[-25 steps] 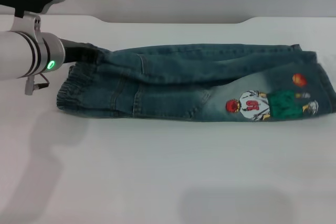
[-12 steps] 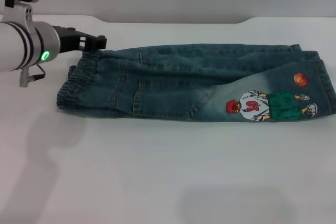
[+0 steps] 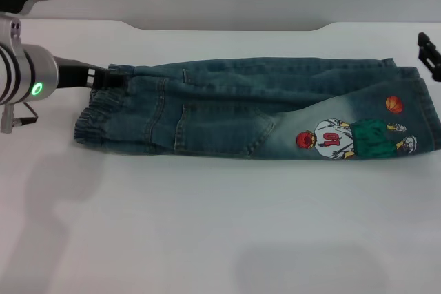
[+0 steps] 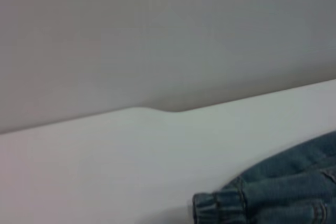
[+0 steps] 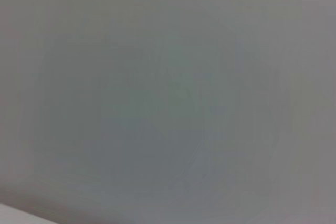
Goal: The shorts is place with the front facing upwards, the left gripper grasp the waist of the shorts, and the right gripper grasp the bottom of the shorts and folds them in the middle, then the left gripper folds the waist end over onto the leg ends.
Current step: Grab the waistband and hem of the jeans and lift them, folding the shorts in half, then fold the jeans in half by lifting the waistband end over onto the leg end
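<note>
Shorts [image 3: 255, 111]: long blue denim, lying flat on the white table [image 3: 207, 225] and folded lengthwise into 1 long band, the print face up. Writing: the cartoon basketball player [image 3: 344, 139] printed near the hem wears a white jersey with a red number that appears to be 10; no brand tag or other lettering can be read. The print shows a red-haired figure in green shorts, with an orange ball [image 3: 393, 104] just above it on a pale faded patch of denim. Waist: the ruched elastic waistband [image 3: 96, 111] is the end nearest the left gripper [image 3: 110, 76], whose black tip sits at the band's far corner, touching or just beside the cloth; whether its fingers are apart, together or clamped on the denim cannot be told. The green light on that arm glows just behind the claw. The left wrist view shows the gathered waistband corner [image 4: 220, 205] against bare table. Leg ends [image 3: 426, 111]: straight stitched hems, flat, at the far end of the garment from the left gripper and nearest the right gripper [image 3: 428, 51], of which only a black tip shows at the frame edge, apart from the cloth and just beyond the hem's far corner; it has none of the shorts in it, and whether it is open or closed cannot be told either. The right wrist view shows only a plain grey surface.
</note>
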Motion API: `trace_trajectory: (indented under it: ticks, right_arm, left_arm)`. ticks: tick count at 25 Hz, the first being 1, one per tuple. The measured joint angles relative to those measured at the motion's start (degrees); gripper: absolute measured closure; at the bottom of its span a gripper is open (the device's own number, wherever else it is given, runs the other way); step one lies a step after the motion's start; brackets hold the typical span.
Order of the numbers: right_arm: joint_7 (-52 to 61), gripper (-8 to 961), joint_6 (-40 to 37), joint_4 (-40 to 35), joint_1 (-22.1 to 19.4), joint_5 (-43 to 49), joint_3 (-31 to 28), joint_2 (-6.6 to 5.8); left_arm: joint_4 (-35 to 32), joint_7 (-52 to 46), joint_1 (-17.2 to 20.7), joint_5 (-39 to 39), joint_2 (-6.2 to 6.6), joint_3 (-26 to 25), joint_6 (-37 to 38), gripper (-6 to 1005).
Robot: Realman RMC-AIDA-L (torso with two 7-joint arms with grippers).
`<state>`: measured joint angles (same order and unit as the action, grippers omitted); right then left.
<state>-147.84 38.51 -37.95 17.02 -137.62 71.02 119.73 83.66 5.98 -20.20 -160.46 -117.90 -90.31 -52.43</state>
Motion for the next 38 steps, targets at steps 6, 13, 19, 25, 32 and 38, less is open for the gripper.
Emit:
trace_trajectory:
  ticks: [6,13,19,25,32,38]
  right_arm:
    - [-15.7,482,6.1,12.0,4.5,-14.8,4.4,0.00]
    - [-15.9,648,9.7,17.1,6.7,-14.4,4.4,0.10]
    - [-17.3,842,10.8,18.3,6.5,-14.5,3.8,0.13]
    - [-17.7,955,11.5,19.5,6.7,-14.2,4.3,0.15]
    - [-17.2,955,12.6,20.7,6.4,-14.0,4.8,0.16]
    - [-17.1,955,12.7,21.3,6.4,-14.0,4.8,0.16]
  left_arm:
    - [0.7,-0.2,-0.1,-0.1,-0.03,0.1,-4.1,154]
    - [0.7,-0.3,-0.5,0.1,-0.05,0.1,-6.1,157]
    - [0.4,-0.5,-1.1,0.3,-0.19,0.5,-6.4,161]
    - [0.8,-2.7,-1.7,-1.6,-0.19,0.6,-9.3,164]
    - [0.1,-4.2,-1.9,-4.1,-0.06,0.2,-11.9,168]
    - [-0.7,-4.2,-1.9,-3.3,-0.17,0.7,-13.3,171]
